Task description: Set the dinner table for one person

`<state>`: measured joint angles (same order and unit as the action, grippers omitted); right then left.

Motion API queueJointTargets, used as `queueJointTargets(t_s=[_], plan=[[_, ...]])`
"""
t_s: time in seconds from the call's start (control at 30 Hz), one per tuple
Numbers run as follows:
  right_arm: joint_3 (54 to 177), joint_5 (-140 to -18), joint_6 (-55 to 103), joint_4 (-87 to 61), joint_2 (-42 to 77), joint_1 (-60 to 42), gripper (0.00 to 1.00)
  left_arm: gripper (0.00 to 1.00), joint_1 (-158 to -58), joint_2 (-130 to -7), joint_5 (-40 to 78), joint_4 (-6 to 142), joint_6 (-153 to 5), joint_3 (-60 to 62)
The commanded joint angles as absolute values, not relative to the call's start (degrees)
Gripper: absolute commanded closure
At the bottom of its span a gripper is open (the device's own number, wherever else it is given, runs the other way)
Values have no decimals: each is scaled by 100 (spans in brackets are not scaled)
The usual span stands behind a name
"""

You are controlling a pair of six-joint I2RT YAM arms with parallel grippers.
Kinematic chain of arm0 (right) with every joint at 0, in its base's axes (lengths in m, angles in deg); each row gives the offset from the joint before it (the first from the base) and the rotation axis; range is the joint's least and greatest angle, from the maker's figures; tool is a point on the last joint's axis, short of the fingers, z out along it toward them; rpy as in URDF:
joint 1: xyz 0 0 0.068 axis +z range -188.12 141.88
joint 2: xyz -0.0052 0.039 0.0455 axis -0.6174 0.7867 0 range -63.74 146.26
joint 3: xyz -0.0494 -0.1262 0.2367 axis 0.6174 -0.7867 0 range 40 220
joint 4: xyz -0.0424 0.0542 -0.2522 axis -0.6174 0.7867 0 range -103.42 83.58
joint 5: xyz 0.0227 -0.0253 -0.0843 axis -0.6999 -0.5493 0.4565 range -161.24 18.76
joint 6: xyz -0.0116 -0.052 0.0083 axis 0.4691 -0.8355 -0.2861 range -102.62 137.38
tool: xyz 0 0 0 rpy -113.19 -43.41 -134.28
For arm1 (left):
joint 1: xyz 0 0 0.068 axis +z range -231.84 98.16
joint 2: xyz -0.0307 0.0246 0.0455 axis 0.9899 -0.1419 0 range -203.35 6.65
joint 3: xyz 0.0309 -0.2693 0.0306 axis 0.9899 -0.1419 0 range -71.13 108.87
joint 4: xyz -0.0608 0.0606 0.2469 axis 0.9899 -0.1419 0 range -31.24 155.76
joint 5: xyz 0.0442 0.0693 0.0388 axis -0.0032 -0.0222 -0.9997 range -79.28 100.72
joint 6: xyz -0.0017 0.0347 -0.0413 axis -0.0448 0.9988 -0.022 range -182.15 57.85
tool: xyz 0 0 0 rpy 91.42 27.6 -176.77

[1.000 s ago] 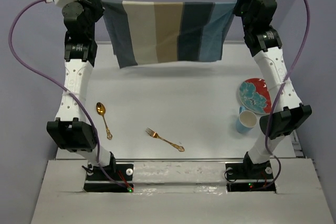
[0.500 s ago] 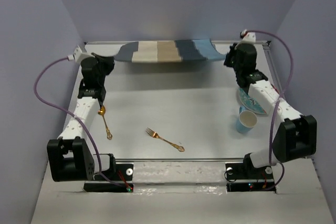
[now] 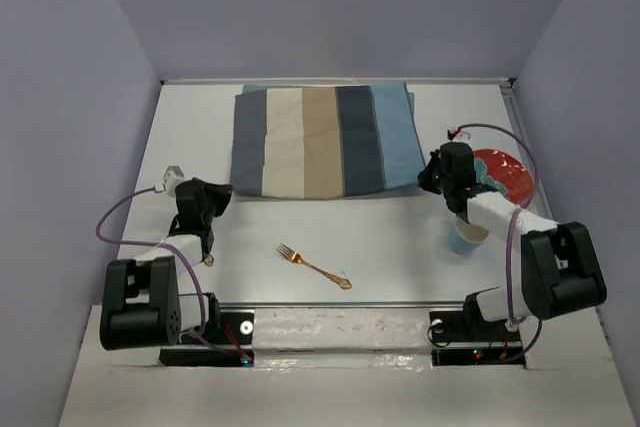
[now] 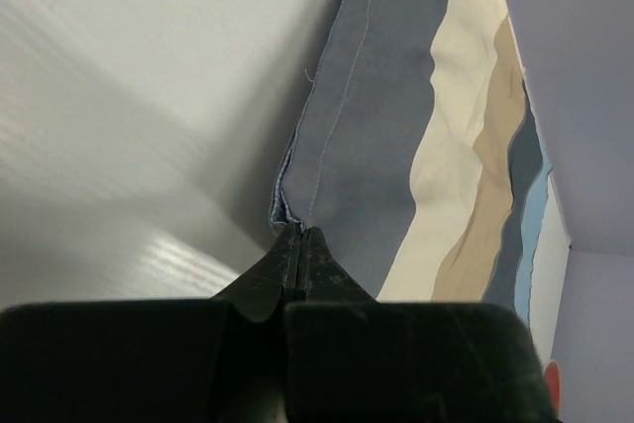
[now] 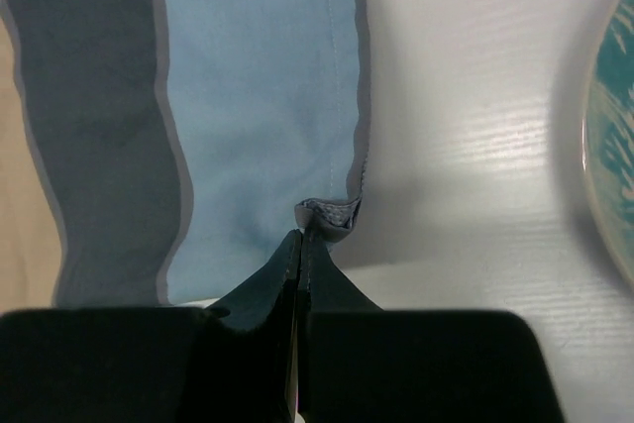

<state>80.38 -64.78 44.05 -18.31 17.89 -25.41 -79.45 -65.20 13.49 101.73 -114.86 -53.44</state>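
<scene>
The striped blue, beige and grey placemat (image 3: pixel 325 140) lies on the far middle of the white dinner table (image 3: pixel 400 237), its near edge still held up. My left gripper (image 3: pixel 229 194) is low at its near left corner and shut on that corner, as the left wrist view (image 4: pixel 298 232) shows on the grey stripe (image 4: pixel 367 146). My right gripper (image 3: pixel 421 185) is low at the near right corner and shut on it; the right wrist view (image 5: pixel 301 235) shows the light-blue corner (image 5: pixel 328 213) bunched at the tips.
A gold fork (image 3: pixel 315 267) lies near the front middle. A gold spoon (image 3: pixel 208 260) is mostly hidden under my left arm. A red and teal plate (image 3: pixel 508 175) and a light-blue cup (image 3: pixel 466 237) sit by my right arm. Lavender walls border the table.
Both arms came down and toward the front with the placemat. It hung high between the grippers, then sagged over the far edge, and now lies spread on the table with its near edge still held up.
</scene>
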Motion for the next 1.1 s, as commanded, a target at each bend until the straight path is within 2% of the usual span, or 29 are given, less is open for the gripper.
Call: queueJointTargets(t_s=[0.0,0.27,0.53,1.03,1.07], plan=[[7535,-6763,4787,-2116,1282,-2573,100,100,-7921,-5850,1441,10681,-11462,-5828],[6936,-6765,5007,-1695,414,-2573,100,100,-7912,-5058,1223,9970,-11436,-6391],[6593,-6545,5113,-1141,-493,-2573,100,100,-7912,-3635,932,9126,-11568,-6752],[6425,-6904,5210,-728,-942,-2573,100,100,-7921,-2158,1211,8388,-11796,-7298],[6461,-6939,5183,-710,-951,-2573,96,100,-7912,-2061,1213,8317,-11779,-7280]])
